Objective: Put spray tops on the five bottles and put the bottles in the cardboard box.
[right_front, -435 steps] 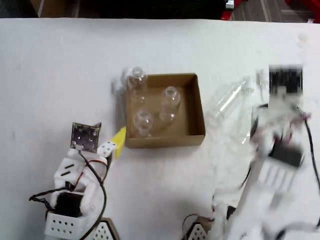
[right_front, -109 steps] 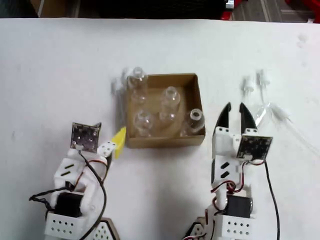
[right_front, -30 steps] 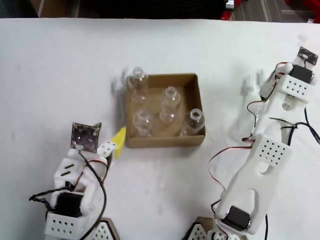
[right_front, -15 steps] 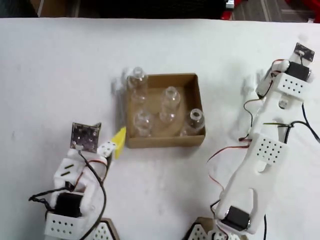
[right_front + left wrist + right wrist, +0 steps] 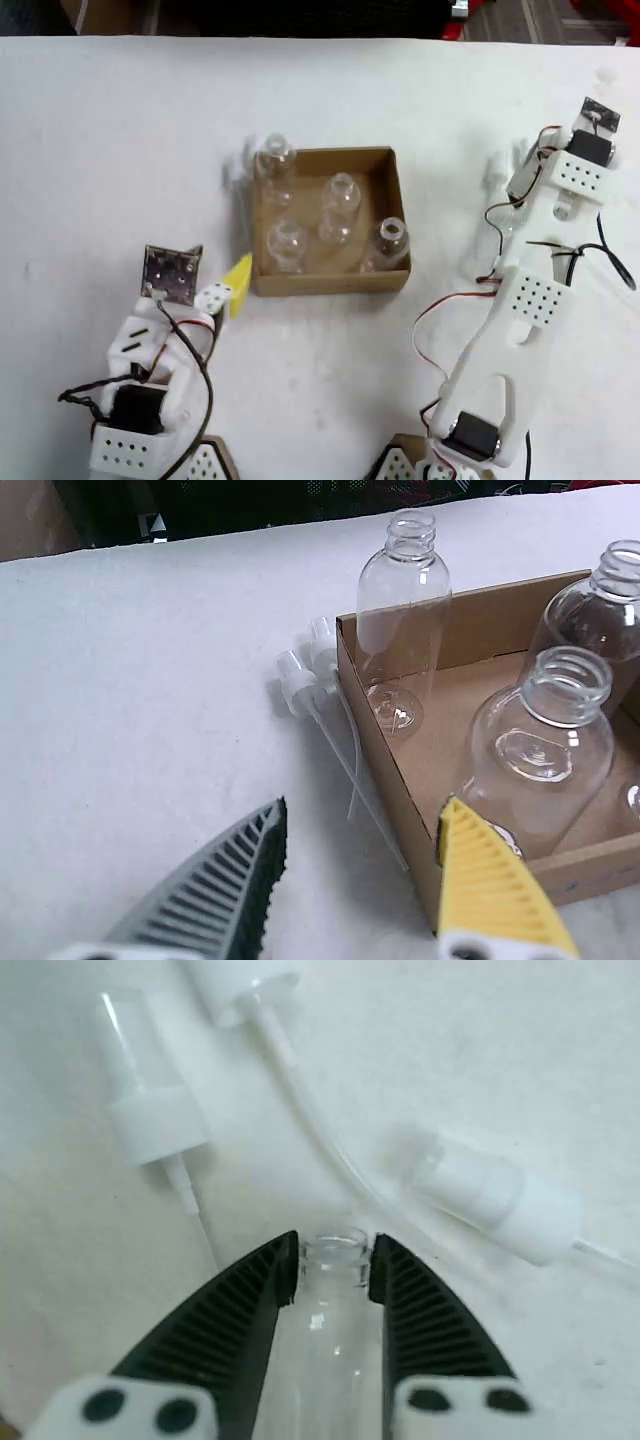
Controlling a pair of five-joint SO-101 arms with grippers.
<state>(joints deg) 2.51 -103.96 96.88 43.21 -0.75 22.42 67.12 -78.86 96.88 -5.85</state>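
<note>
My right gripper (image 5: 333,1260) is clamped on the neck of a clear bottle (image 5: 325,1360), over the desk (image 5: 120,120) and well to the right of the cardboard box (image 5: 330,283). Three spray tops (image 5: 155,1110) lie loose around it. Four uncapped bottles (image 5: 340,195) stand upright inside the box. My left gripper (image 5: 362,825) sits wide open, holding nothing, just beside the box's nearest corner. Two more spray tops (image 5: 305,665) lie outside the box, beside its wall.
</note>
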